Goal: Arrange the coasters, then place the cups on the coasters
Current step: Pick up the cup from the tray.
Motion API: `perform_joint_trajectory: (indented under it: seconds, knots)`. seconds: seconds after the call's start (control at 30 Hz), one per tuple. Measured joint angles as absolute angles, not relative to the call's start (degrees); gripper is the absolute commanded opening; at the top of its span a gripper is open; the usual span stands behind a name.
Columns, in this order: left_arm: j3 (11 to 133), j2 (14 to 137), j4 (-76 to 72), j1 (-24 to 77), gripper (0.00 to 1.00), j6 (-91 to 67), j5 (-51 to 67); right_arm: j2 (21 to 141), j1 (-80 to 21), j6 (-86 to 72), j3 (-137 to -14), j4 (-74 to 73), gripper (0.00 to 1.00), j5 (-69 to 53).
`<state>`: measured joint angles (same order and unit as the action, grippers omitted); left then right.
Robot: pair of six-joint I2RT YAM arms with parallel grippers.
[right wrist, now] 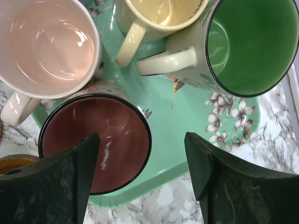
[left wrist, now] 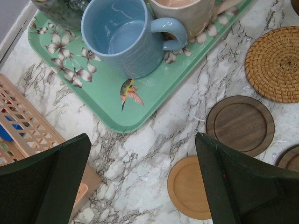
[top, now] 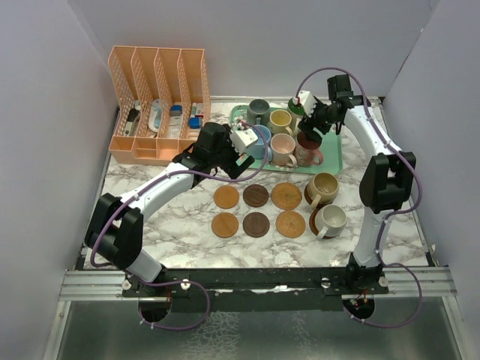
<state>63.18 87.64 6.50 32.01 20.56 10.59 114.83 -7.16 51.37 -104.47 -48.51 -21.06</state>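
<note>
Six coasters lie bare in two rows, from the light one [top: 226, 197] to the woven one [top: 290, 223]. At the rows' right end, a tan cup [top: 324, 187] and a white cup [top: 330, 219] each stand on a coaster. The grey [top: 259, 112], yellow [top: 281, 120], blue [top: 259, 142], pink [top: 283, 150] and dark red [top: 307, 147] cups stand on the teal tray [top: 332, 161]. My left gripper [left wrist: 141, 137] hangs open over marble beside the tray corner, below the blue cup [left wrist: 124, 37]. My right gripper [right wrist: 141, 137] is open, with one finger over the dark red cup [right wrist: 117, 135] and the other outside it.
An orange slotted rack [top: 157, 105] with small items stands at the back left, and its edge [left wrist: 23, 126] is close to my left finger. The green cup [right wrist: 247, 42], yellow cup [right wrist: 159, 14] and pink cup [right wrist: 46, 46] crowd the dark red one. White walls enclose the table.
</note>
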Motion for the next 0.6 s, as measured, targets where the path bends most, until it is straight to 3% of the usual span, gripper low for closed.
perform_joint_trajectory:
  seconds: [0.37, 0.6]
  knots:
    - [63.18, 87.66, 6.52, 32.01, 0.99, 20.56, 10.94, 122.1, -7.16, 54.65, -114.08, -57.49, 0.53, -23.83]
    - [63.18, 88.01, 6.55, 32.01, 0.99, 20.56, 11.05, 122.39, -7.16, 54.68, -114.41, -59.29, 0.32, -23.83]
